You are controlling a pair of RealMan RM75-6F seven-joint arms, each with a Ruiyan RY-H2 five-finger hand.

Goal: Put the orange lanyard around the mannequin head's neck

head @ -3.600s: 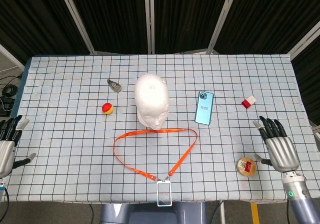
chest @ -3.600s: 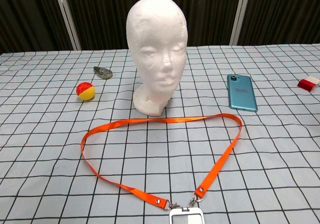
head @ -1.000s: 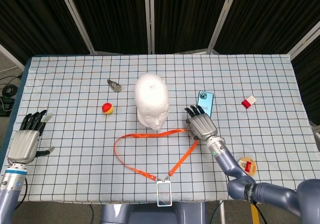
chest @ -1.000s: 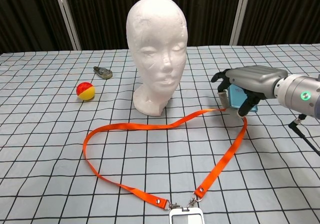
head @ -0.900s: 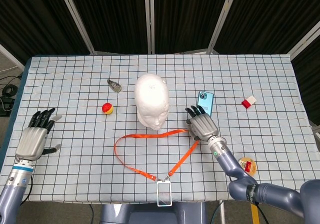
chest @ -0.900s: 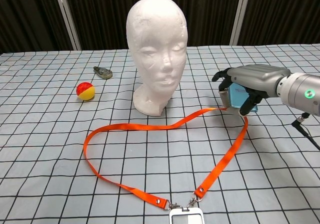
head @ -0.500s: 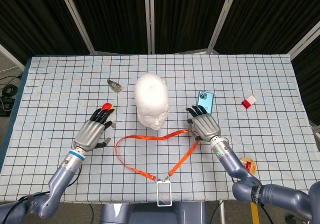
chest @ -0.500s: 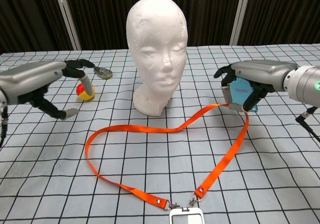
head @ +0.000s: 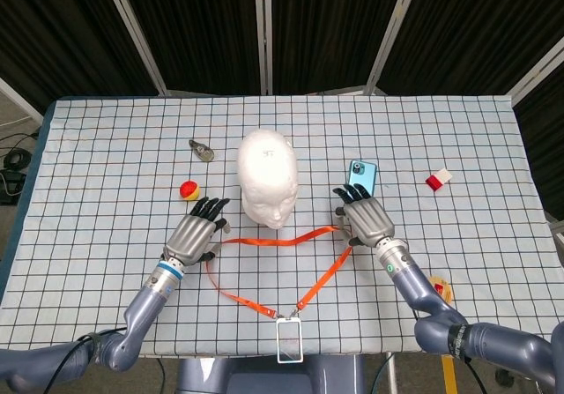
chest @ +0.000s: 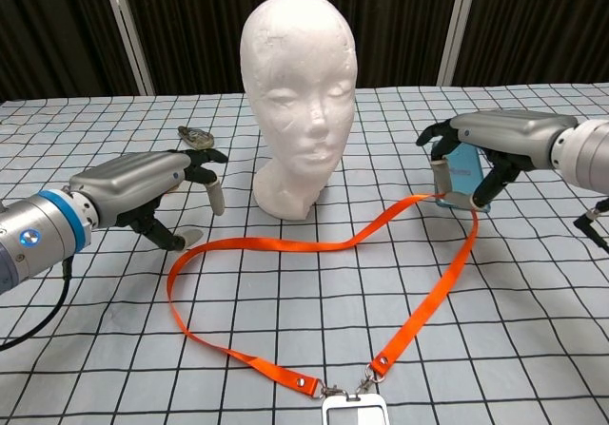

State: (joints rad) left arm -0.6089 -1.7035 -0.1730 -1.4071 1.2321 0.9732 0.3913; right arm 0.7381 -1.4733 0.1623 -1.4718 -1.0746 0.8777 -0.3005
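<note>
The white mannequin head [head: 267, 178] [chest: 300, 102] stands upright mid-table, facing me. The orange lanyard [head: 264, 241] [chest: 324, 245] lies in a loop in front of it, with its clear badge holder [head: 289, 339] [chest: 354, 411] at the near table edge. My right hand [head: 363, 219] [chest: 485, 151] pinches the loop's right bend between thumb and finger and holds that end slightly off the cloth. My left hand [head: 198, 234] [chest: 152, 193] hovers with fingers spread just above and behind the loop's left bend, holding nothing.
A teal phone [head: 362, 177] [chest: 465, 172] lies right behind my right hand. A red-yellow ball [head: 189, 189] and a small metal object [head: 203, 151] [chest: 197, 137] sit left of the head. A red-white block [head: 438, 179] and a round tin [head: 438, 286] lie to the right.
My left hand has come in from the left to the lanyard's left bend. My right hand has raised the right bend slightly, pulling the loop a little rightward.
</note>
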